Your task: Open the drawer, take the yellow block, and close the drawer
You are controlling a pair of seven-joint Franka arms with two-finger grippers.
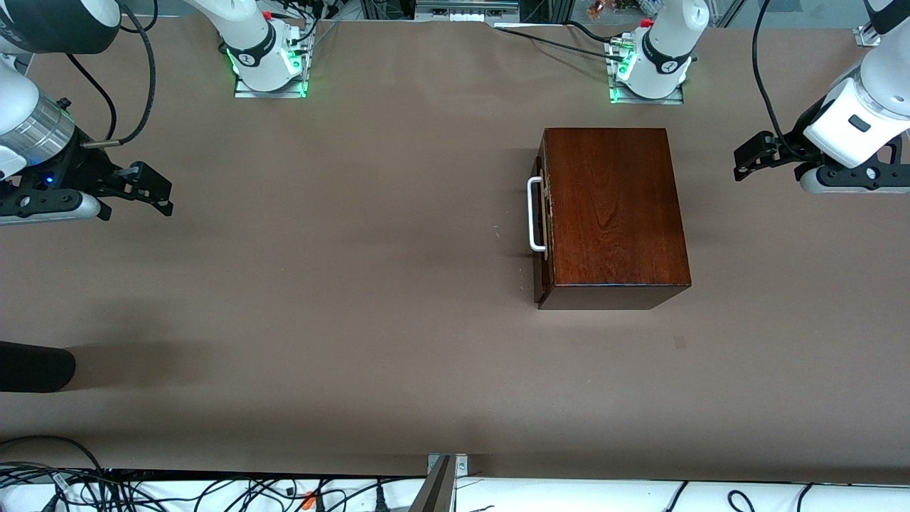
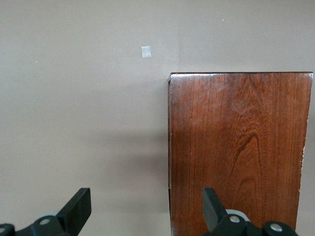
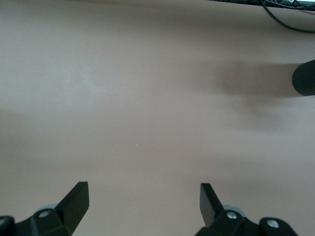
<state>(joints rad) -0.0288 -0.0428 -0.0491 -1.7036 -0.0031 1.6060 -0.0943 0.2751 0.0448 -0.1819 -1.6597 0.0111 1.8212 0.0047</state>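
Front view: no readable writing; drawer (image 1: pixel 544 213) shut; both end effectors (image 1: pixel 153 190) (image 1: pixel 746 158) spread apart.

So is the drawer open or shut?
Shut. The drawer front sits flush against the wooden box, with only its white handle sticking out.

We see the wooden box (image 1: pixel 613 213) resting on the brown table (image 1: pixel 320 284) toward the left arm's end, its drawer (image 1: pixel 542 220) pushed fully in, with the white handle (image 1: pixel 534 215) facing the right arm's end. Our left claw (image 1: pixel 746 158) hangs over bare table just beside the box, on the side away from the handle, its fingers parted. Our right claw (image 1: pixel 158 188) hangs over the table's other end, well apart from the handle, fingers also spread.
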